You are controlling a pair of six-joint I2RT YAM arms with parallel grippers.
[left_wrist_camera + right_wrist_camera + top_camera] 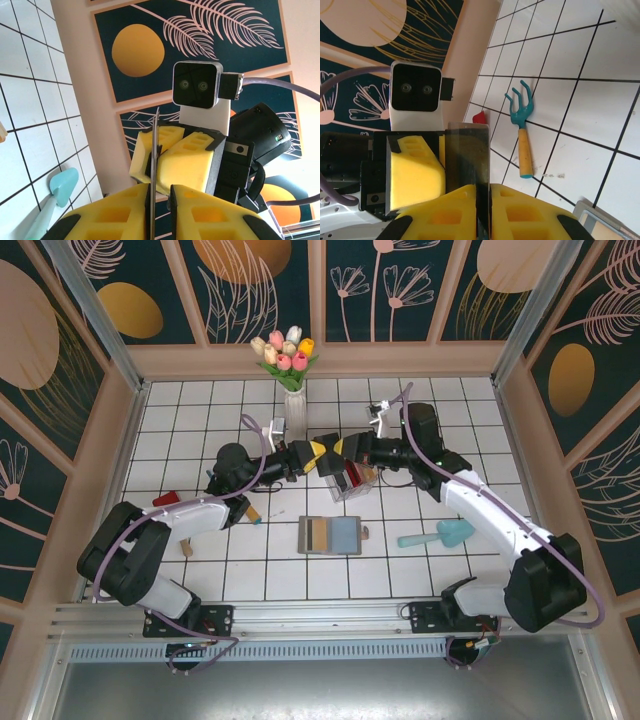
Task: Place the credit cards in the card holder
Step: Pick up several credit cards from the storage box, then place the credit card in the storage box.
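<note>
Top view first: your left gripper (322, 454) and right gripper (349, 448) are nose to nose over the middle of the table (250, 580), a bit toward its back edge. The card holder (330, 535) lies open, tan and blue side up, nearer the front edge, with the clear rack (356, 483) just behind it.

Left wrist: you see a credit card (154, 160) edge-on, pinched between your left fingers. It also runs up between the right gripper's yellow fingers.

Right wrist: same card, dark face showing (brown or black, can't tell). It's clamped in the right fingers, with one left finger flat against it. A teal rake (522, 131) lies on the tiles beyond.
</note>
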